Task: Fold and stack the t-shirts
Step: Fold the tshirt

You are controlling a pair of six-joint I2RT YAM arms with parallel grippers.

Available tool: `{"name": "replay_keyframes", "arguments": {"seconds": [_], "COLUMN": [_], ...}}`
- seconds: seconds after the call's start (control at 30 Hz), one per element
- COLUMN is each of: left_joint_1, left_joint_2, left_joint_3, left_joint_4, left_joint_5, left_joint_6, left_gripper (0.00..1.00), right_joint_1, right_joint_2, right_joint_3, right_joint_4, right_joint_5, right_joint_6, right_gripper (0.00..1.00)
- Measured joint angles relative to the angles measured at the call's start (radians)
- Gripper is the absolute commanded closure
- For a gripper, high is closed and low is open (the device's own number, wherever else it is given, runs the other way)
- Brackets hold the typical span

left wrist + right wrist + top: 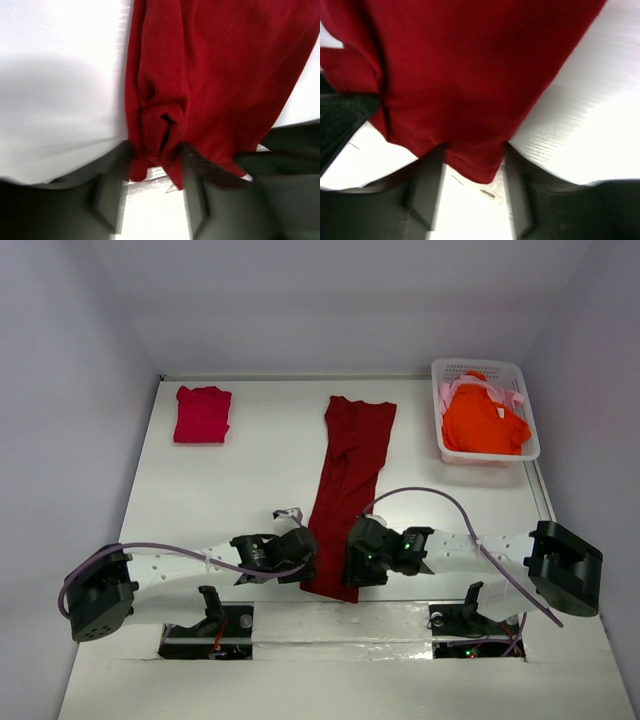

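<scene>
Both hands sit at the dark red t-shirt's (350,472) near hem, mid-table (250,480): left hand (156,160) closing around a bunched fold, right hand (474,162) straddling the hem corner, grip unclear. Crimson-pink shirt (202,414) folded far left; orange shirt (484,420) in basket (527,410).

No readable text, labels, brands, numbers or signs anywhere in your views. Shirts, basket and counter carry no print you can make out. Arms show only small green lights, no lettering legible.
</scene>
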Motion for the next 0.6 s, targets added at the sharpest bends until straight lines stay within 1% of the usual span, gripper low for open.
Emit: {"name": "replay_keyframes", "arguments": {"seconds": [0.03,0.07,0.1,0.13,0.17,0.2,0.27,0.3,0.33,0.37,0.6], "left_joint_1": [-0.004,-0.008,-0.011,-0.013,-0.014,-0.014,-0.017,-0.019,-0.021,-0.024,-0.032], "left_joint_2": [-0.006,-0.013,-0.02,-0.025,-0.029,-0.031,-0.03,-0.03,-0.028,-0.027,-0.02], "left_joint_3": [0.0,0.0,0.0,0.0,0.0,0.0,0.0,0.0,0.0,0.0,0.0], "left_joint_4": [-0.004,-0.008,-0.011,-0.014,-0.017,-0.018,-0.018,-0.018,-0.018,-0.017,-0.013], "left_joint_5": [-0.003,-0.007,-0.009,-0.011,-0.013,-0.013,-0.013,-0.014,-0.014,-0.014,-0.02], "left_joint_6": [-0.003,-0.003,-0.003,-0.004,-0.002,-0.001,0.0,0.0,0.0,0.0,0.004], "left_gripper": [0.65,0.68,0.76,0.8,0.95,1.0,1.0,1.0,1.0,1.0,1.0], "right_joint_1": [0.0,0.0,0.001,0.001,0.001,0.001,0.001,0.001,0.001,0.001,0.001], "right_joint_2": [0.003,0.008,0.013,0.018,0.022,0.026,0.033,0.035,0.036,0.036,0.036], "right_joint_3": [0.002,0.003,0.005,0.005,0.006,0.006,0.01,0.012,0.013,0.014,0.034], "right_joint_4": [0.0,0.0,0.0,0.0,-0.001,-0.001,-0.003,-0.003,-0.003,-0.005,-0.034], "right_joint_5": [0.0,0.0,0.0,0.0,0.0,0.0,0.0,0.0,0.0,0.0,0.004], "right_joint_6": [0.0,0.0,-0.003,-0.003,-0.003,-0.005,-0.005,-0.006,-0.009,-0.008,-0.008], "right_gripper": [0.54,0.64,0.68,0.7,0.74,0.78,0.85,0.93,0.98,1.0,1.0]}}
